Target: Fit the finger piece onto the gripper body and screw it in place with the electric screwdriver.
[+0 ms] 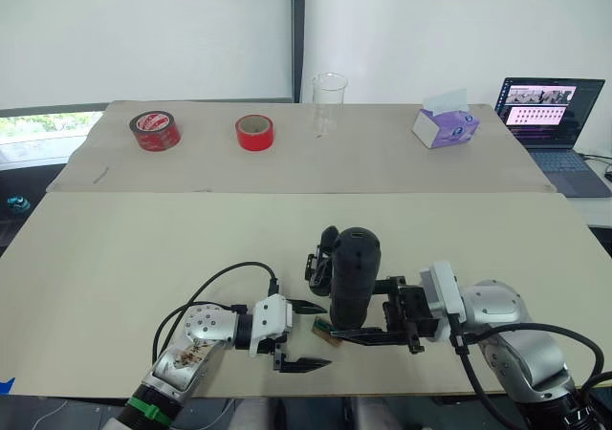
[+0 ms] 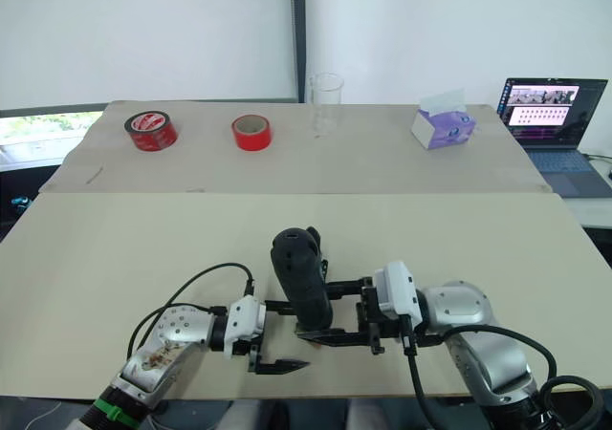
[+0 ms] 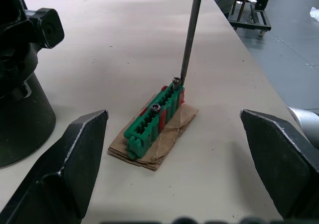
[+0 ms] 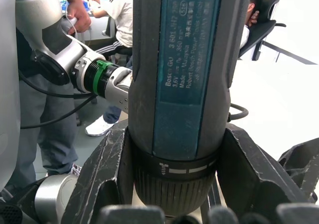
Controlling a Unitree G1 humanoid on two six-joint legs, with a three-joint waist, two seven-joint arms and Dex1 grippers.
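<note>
Left hand (image 1: 308,335): fingers spread wide, empty, low over the bench (image 1: 143,248), flanking the green screw block (image 3: 152,123).
Green screw block: rested on a brown card scrap, two screws upright in it.
Right hand (image 1: 368,311): clamped on the electric screwdriver (image 1: 353,272), held upright.
Screwdriver bit (image 3: 191,35): tip just beside the far screw (image 3: 176,80).
Gripper body (image 1: 322,261): stood just behind the screwdriver, left of it.
Far bench: two red tape rolls (image 1: 254,132), clear beaker (image 1: 328,102), tissue box (image 1: 445,125), laptop (image 1: 552,121).
</note>
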